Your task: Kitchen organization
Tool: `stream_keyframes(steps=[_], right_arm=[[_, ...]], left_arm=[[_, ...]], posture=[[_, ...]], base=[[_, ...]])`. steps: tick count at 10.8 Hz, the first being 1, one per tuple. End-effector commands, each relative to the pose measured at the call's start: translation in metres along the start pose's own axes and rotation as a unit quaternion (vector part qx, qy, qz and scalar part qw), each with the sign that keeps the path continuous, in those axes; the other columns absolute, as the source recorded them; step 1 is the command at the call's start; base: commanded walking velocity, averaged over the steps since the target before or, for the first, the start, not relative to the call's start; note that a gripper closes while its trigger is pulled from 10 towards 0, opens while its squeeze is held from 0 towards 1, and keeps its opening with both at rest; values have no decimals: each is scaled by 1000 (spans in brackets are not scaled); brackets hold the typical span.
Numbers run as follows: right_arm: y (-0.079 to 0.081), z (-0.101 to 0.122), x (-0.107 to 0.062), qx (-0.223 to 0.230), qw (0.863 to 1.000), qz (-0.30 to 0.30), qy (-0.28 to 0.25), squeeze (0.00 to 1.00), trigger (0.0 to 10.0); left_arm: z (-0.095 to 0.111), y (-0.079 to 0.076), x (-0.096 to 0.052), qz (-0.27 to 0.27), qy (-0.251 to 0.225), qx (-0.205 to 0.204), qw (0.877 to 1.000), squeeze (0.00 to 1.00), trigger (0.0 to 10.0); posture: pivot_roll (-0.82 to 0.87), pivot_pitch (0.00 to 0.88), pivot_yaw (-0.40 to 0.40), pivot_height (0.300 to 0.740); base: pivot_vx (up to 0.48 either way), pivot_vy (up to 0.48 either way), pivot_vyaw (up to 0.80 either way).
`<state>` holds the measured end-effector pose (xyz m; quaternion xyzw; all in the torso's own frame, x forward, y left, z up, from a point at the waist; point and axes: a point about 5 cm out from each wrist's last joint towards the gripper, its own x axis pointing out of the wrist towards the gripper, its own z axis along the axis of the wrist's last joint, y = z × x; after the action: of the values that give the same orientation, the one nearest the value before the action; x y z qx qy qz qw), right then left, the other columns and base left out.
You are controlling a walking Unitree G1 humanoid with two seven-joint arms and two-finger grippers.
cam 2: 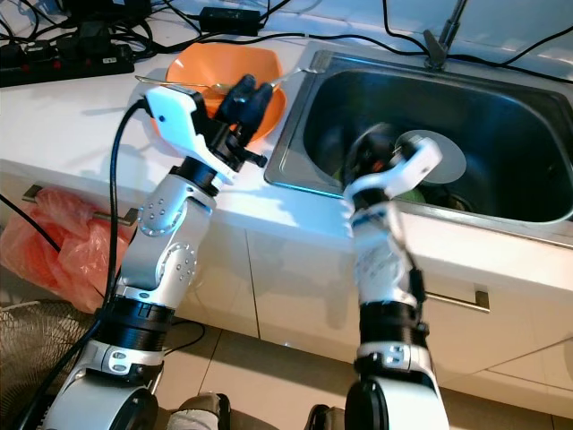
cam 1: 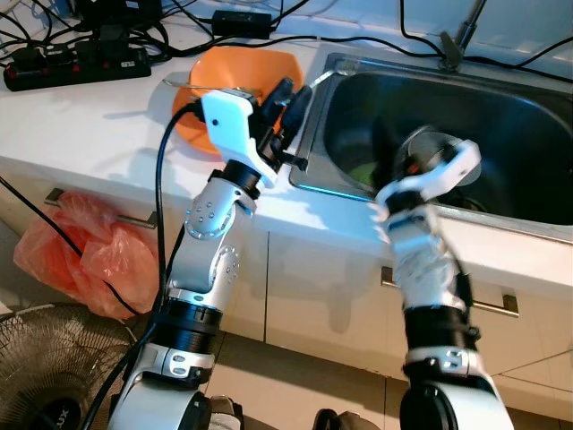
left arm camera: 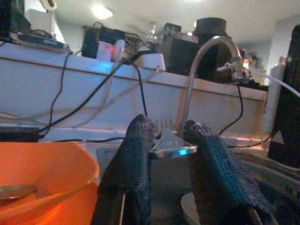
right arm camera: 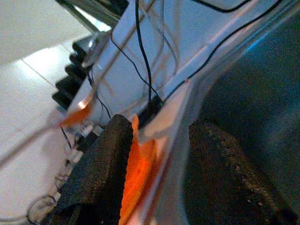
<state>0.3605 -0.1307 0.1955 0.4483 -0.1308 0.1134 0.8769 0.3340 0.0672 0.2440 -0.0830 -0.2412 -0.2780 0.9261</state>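
My left gripper (cam 1: 294, 97) is at the sink's left rim (cam 1: 309, 125), just right of the orange bowl (cam 1: 235, 76). It is shut on a metal fork (left arm camera: 166, 143), whose tines point toward the tap in the left wrist view. A second metal utensil (cam 1: 208, 88) lies across the bowl. My right gripper (right arm camera: 159, 154) hangs over the steel sink's front part, blurred in the eye views, and stands open with nothing between its fingers. A round plate (cam 2: 439, 157) and something green (cam 1: 363, 172) lie in the basin.
A black power strip (cam 1: 76, 64) and several cables lie on the white counter behind the bowl. The tap's base (cam 1: 452, 49) stands behind the sink. A red plastic bag (cam 1: 81, 255) hangs at the cabinet front, above a floor fan (cam 1: 45, 376).
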Motion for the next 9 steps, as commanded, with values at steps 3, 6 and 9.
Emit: stream_keyframes(steps=[3,6,9], right_arm=[[20,10,7,35,999,22,-3,0,10000],[26,11,7,74,997,29,9,0,10000],[30,8,6,90,995,32,21,0,10000]], left_arm=[[-3,-17,0,-32,11,1,999,0,10000],[-6,-29,2,-53,13,-8,998,0,10000],[-8,-34,1,-72,24,-11,997,0,10000]], posture=[[195,121,-33,740],[193,103,-31,740],[197,105,-31,740]], base=[[0,0,0],[0,0,0],[0,0,0]])
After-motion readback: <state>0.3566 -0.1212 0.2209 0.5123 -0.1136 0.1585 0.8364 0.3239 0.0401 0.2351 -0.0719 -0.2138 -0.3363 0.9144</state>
